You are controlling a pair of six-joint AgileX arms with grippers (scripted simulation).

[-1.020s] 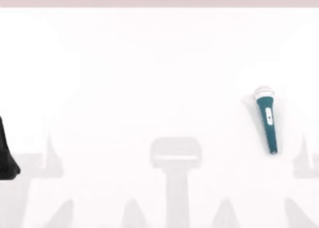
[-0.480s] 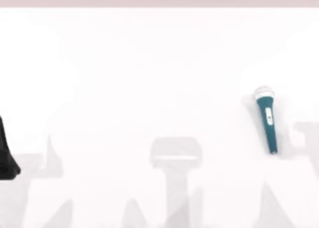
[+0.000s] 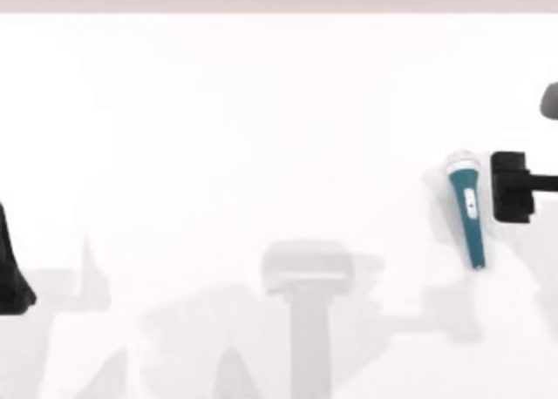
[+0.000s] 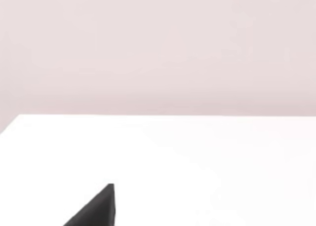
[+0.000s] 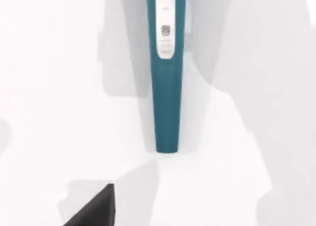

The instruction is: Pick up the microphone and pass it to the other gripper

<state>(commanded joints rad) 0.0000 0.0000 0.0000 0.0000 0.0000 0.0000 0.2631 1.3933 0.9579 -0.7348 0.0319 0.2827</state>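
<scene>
The microphone (image 3: pixel 466 209) lies flat on the white table at the right, its white-grey head toward the far edge and its teal handle toward the near edge. My right gripper (image 3: pixel 511 187) hovers just to the right of it and holds nothing. In the right wrist view the teal handle (image 5: pixel 165 88) with its white switch strip lies ahead of one black finger (image 5: pixel 98 211), and they do not touch. My left gripper (image 3: pixel 12 273) is parked at the table's left edge; one of its fingers (image 4: pixel 96 211) shows over bare table.
The table's far edge (image 3: pixel 279 14) meets a pale pink wall. A grey rounded block (image 3: pixel 549 101) of my right arm shows at the right edge. Soft arm shadows lie along the near part of the table.
My right arm has come into the top view from the right and now stands beside the microphone. The microphone and my left arm have not moved.
</scene>
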